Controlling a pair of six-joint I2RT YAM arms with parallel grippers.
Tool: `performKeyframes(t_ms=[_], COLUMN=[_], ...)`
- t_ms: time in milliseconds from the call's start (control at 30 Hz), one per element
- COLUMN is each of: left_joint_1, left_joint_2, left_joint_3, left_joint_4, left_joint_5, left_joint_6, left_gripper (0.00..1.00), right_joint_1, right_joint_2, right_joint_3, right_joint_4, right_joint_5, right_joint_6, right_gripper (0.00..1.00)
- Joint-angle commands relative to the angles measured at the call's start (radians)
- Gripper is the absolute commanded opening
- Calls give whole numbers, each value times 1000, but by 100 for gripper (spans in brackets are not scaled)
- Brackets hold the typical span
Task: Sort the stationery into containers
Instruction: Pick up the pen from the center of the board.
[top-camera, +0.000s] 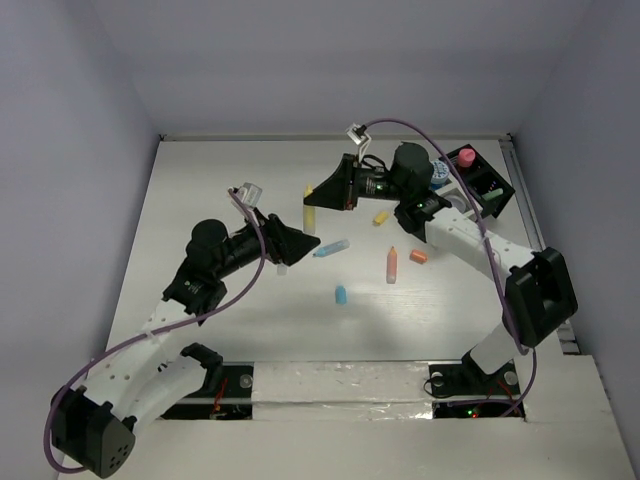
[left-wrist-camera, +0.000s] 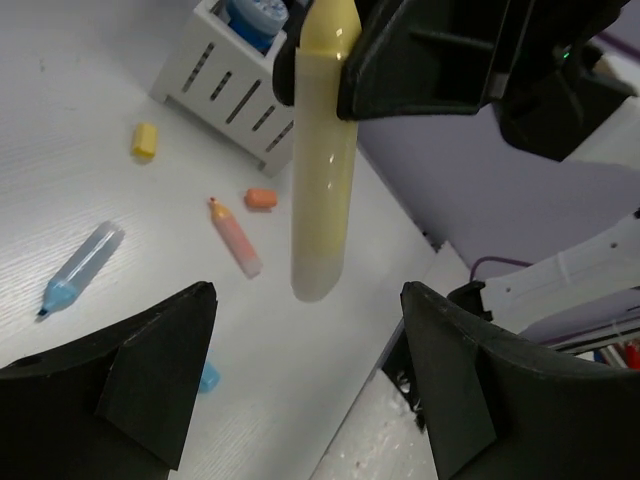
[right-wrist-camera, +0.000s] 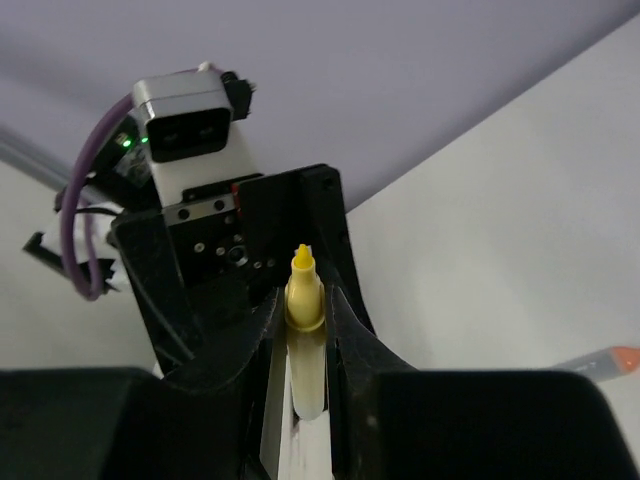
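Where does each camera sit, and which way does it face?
Top: above and behind, looking down on the table; left arm and right arm show.
Left wrist: on the left arm, facing the marker and organizer; left tool shows, open.
Right wrist: on the right arm, facing the left arm; right tool grips the marker.
Shared: all views show the marker.

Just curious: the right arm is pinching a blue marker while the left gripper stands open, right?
Not quite. The marker shut in the right gripper is yellow, not blue; the right wrist view shows it. The left gripper does stand open.
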Motion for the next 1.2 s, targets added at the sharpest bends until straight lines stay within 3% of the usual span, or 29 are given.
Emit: performKeyframes(t_ms=[0,67,167,367,500,633,767,800,833,933,1000,1033,1100,1133,1167], left_joint_1=[-2,-2,-2,-2,-2,-2,-2,-2,-2,-2,-2,-2,-2,-2,-2], left_joint_2=[-3,8,28,69,90,101,98,97,91,71,63,57,35,17,8], left_joint_3=[-10,-8,-1,-5,1,-7,-4,-1,5,24,35,47,65,71,77], left_joint_4=[225,250,279,355,368,365,351,337,325,253,212,161,65,32,-5], left_joint_5=[64,74,80,113,149,165,169,169,166,127,93,79,16,-8,-33], left_joint_6=[-96,-108,-119,-149,-159,-160,-156,-146,-137,-102,-79,-56,-21,-4,33], left_gripper=[71,69,56,50,49,42,19,6,0,0,0,0,0,0,0], right_joint_1=[-4,-4,-4,-4,-4,-4,-4,-4,-4,-4,-4,-4,-4,-4,-15], right_joint_2=[-57,-59,-51,-8,9,22,29,29,27,22,16,10,-17,-30,-59], right_joint_3=[-22,-29,-44,-65,-58,-45,-38,-36,-35,-38,-38,-41,-48,-53,-58], right_joint_4=[153,165,217,365,372,398,397,391,370,331,288,244,143,109,75], right_joint_5=[-102,-107,-123,-157,-146,-139,-139,-131,-127,-117,-102,-94,-56,-41,-25], right_joint_6=[79,97,135,249,257,275,273,269,255,225,197,162,113,59,30], right_gripper=[0,0,0,0,0,0,0,0,0,0,9,28,48,64,71])
